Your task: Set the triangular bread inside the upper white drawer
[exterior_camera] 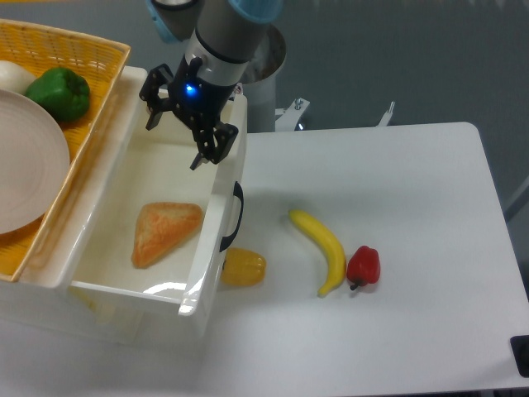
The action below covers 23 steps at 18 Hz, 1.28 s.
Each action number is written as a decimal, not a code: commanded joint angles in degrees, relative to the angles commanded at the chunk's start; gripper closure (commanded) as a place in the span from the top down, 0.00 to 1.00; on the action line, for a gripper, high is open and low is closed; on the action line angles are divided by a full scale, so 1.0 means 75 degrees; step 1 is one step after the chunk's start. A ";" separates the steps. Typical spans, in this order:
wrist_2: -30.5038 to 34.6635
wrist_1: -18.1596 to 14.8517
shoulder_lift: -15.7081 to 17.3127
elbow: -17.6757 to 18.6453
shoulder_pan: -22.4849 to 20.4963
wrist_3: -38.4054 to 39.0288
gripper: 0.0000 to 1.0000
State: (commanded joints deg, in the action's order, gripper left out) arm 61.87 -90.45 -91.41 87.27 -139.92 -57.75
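Lying flat on the floor of the upper white drawer at lower left of centre, the triangular bread sits below the gripper, which hangs over the drawer's far end with fingers spread wide and nothing between them. Its long axis runs on a slant from lower left to upper right. With the bread well clear of the fingers, I judge the placement done and only moving the gripper away remaining.

The white plate and yellow wicker basket run off the left edge (arm's upper links cropped too).
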 joint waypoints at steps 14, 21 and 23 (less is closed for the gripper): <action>0.1814 0.0505 -0.0141 0.0047 -0.0622 -0.0035 1.00; 0.2999 0.0704 -0.0374 0.0059 -0.0586 -0.0691 1.00; 0.3047 0.0868 -0.0480 0.0059 -0.0621 -0.0703 1.00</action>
State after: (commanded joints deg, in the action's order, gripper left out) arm 84.73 -83.94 -95.01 87.71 -144.58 -63.02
